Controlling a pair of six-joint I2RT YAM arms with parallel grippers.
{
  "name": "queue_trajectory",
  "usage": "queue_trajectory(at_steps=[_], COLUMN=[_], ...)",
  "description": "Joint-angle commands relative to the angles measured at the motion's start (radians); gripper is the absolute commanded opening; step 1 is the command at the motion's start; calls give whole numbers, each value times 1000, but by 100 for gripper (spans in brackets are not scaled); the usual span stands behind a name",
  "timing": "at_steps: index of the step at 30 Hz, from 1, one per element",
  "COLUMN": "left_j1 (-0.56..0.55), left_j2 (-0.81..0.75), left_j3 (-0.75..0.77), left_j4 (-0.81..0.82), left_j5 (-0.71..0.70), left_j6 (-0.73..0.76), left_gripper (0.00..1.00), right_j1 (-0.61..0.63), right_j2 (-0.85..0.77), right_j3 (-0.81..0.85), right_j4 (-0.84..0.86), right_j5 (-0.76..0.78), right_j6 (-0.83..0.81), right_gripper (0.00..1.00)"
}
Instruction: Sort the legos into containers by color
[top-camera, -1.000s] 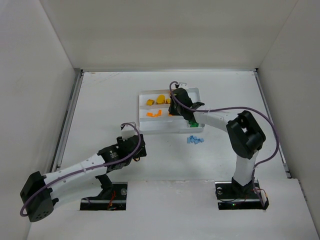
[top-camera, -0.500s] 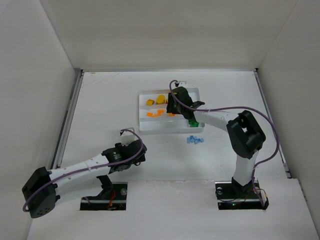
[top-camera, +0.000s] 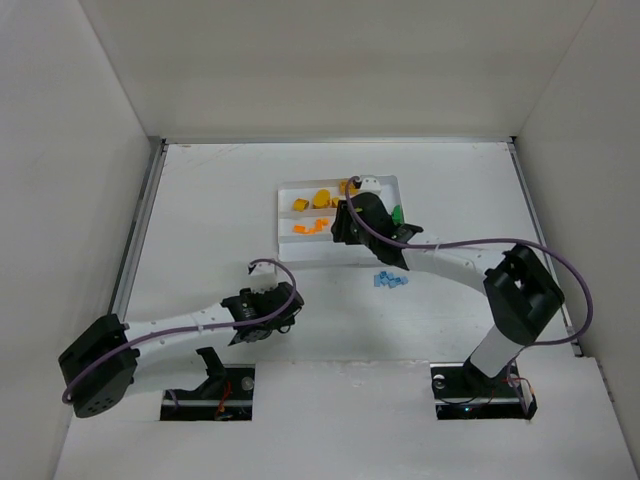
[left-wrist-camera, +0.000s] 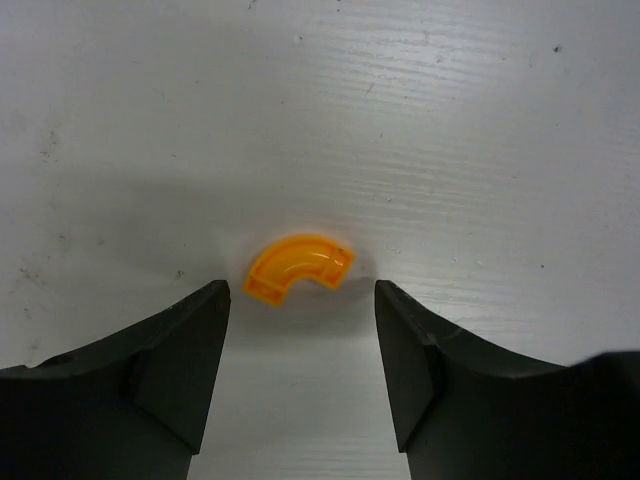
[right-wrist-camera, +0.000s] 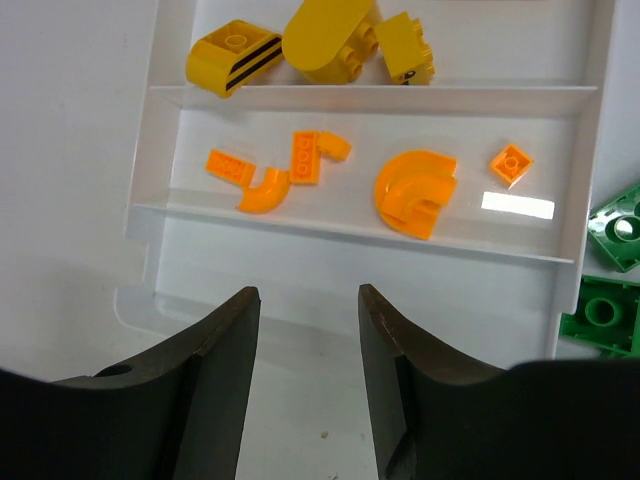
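**Left arm lines up on a stray orange curve**

The left gripper hangs over the table with its fingers moderately apart and nothing between them. A flat orange quarter-round lego lies just beyond the tips, roughly centred on the gap and touching neither finger.

The step in hand looks like picking this piece up. To do it well, the gripper should probably move forward until the piece sits squarely between the pads, then go down until the tips almost meet the table (the piece is thin, so a high grip would likely close on air). A curved outline may swivel or pop out under pressure, so a slow, even close seems wise.

The right gripper hovers over the tray, its fingers parted and holding nothing, above the bare near section. The orange bits already fill the middle section, which is where this piece belongs. Yellow bricks sit in the far section and green bricks at the tray's end. The light-blue pieces wait on the table just beside the tray. The right arm may need to move off before the drop.
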Motion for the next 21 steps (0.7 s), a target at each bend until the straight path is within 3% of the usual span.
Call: queue_trajectory(at_steps=[1, 12, 21], left_j1=[-7, -35, -43], left_j2=[22, 88, 53], left_j3=[-19, -17, 27], left_j4=[29, 61, 52], left_j5=[-14, -47, -68], left_j6=[-29, -25, 3], left_gripper=[56, 43, 33], right_j1=[10, 24, 24], right_j2=[-59, -134, -345], right_j3=[-38, -168, -303], right_j4=[68, 107, 102], right_j5=[27, 27, 60], right_j6=[26, 60, 66], right_gripper=[50, 50, 50])
